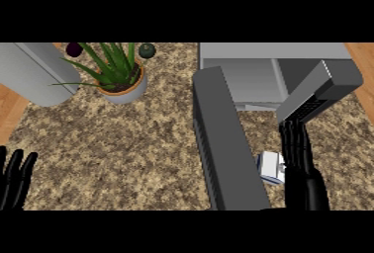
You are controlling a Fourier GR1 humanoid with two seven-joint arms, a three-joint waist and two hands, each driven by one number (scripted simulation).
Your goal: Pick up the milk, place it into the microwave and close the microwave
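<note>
my right hand [298, 158] stretches up from the lower edge with its fingers straight and pressed together, lying flat beside the milk carton [271, 167]. the carton sits on the speckled counter [131, 148], touching the left side of my fingers, between them and the open microwave door [223, 143]. the door swings out toward me as a long grey slab. the microwave [274, 74] stands at the top right, its inside open. my left hand [15, 178] rests at the lower left edge, fingers up and spread. a potted plant [116, 74] stands at the top left, next to a grey cylinder [33, 69].
</note>
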